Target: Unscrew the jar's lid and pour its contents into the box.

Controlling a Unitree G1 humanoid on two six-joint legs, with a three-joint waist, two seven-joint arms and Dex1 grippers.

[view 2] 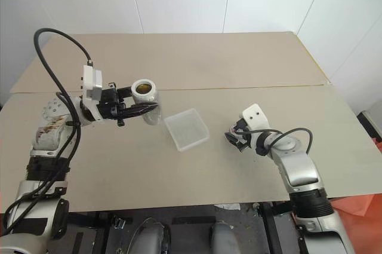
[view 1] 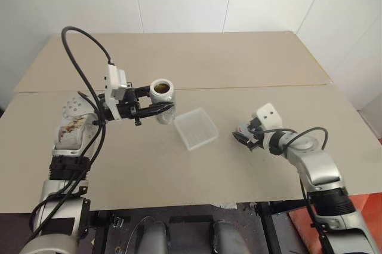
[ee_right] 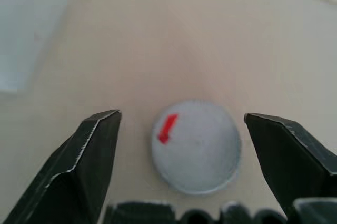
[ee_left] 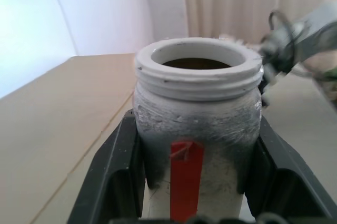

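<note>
The left gripper [view 1: 156, 110] is clamped on the uncapped jar [view 1: 162, 93], held above the table [view 1: 239, 63] beside the box [view 1: 196, 128]; its brown contents [ee_left: 197, 64] are plainly visible. The right gripper [ee_right: 181, 129], fingers apart, straddles the lid [ee_right: 197, 146] lying flat on the table.

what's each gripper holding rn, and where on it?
Left gripper is shut on the open jar, clamped across its body below the threaded neck. Right gripper holds nothing; its jaws stand apart around the lid on the table.
</note>
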